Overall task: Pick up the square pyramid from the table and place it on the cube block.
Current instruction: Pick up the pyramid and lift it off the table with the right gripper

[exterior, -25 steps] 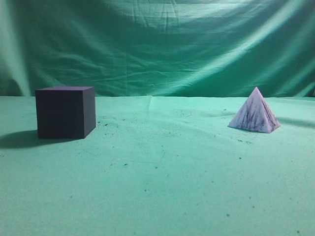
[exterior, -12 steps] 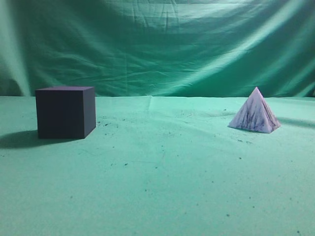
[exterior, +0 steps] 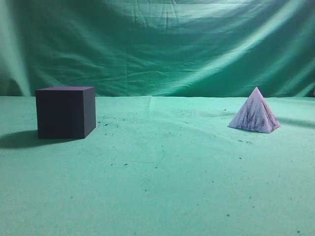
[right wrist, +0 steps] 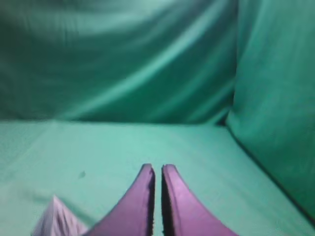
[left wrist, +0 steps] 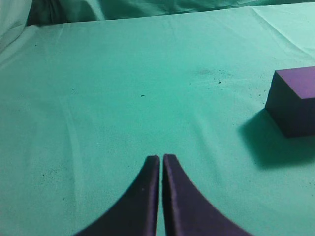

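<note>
The dark navy cube block (exterior: 65, 112) stands on the left of the green table (exterior: 162, 172). It also shows in the left wrist view (left wrist: 294, 101) at the right edge. The white marbled square pyramid (exterior: 255, 111) stands upright on the right. Its tip shows at the bottom left of the right wrist view (right wrist: 55, 221). My left gripper (left wrist: 161, 158) is shut and empty over bare cloth, left of the cube. My right gripper (right wrist: 156, 168) is shut and empty, to the right of the pyramid. Neither gripper shows in the exterior view.
A draped green cloth backdrop (exterior: 157, 44) hangs behind the table. In the right wrist view the cloth (right wrist: 275, 98) also rises as a wall on the right side. Small dark specks dot the table surface.
</note>
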Controlling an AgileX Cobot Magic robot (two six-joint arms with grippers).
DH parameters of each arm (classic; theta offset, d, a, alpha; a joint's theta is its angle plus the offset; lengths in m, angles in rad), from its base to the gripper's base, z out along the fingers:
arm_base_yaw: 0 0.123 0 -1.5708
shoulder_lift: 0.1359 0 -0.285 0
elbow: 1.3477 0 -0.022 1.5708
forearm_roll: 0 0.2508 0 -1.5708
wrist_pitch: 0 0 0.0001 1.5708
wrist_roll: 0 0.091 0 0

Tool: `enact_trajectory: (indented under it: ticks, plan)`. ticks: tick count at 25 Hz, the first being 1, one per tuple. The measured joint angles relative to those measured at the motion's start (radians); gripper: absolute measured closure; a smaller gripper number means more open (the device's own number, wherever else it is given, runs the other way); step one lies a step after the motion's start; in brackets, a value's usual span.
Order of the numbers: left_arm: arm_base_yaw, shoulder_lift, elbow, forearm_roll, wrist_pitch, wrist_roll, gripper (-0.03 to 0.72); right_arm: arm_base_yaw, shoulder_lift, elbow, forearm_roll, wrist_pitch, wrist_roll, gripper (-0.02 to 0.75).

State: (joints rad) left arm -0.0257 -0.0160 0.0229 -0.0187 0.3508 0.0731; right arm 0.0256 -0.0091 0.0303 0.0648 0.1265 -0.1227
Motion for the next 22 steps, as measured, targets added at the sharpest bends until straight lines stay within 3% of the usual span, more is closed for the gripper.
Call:
enact_trajectory:
  ticks: [4, 7, 9, 15, 19, 22]
  plan:
    - [0.000, 0.000, 0.000, 0.000, -0.002, 0.000, 0.688, 0.000, 0.000, 0.000, 0.000, -0.299, 0.109, 0.738]
    - [0.000, 0.000, 0.000, 0.000, -0.002, 0.000, 0.688, 0.000, 0.000, -0.015, 0.000, -0.369, 0.161, 0.738]
    - [0.000, 0.000, 0.000, 0.000, -0.002, 0.000, 0.688, 0.000, 0.000, -0.089, -0.008, -0.281, 0.166, 0.738]
    - [0.000, 0.000, 0.000, 0.000, -0.002, 0.000, 0.688, 0.000, 0.218, -0.427, -0.052, 0.179, 0.166, 0.738]
    - [0.000, 0.000, 0.000, 0.000, -0.002, 0.000, 0.688, 0.000, 0.417, -0.531, -0.032, 0.410, 0.166, 0.738]
    - [0.000, 0.000, 0.000, 0.000, -0.002, 0.000, 0.688, 0.024, 0.531, -0.577, -0.026, 0.499, 0.072, 0.738]
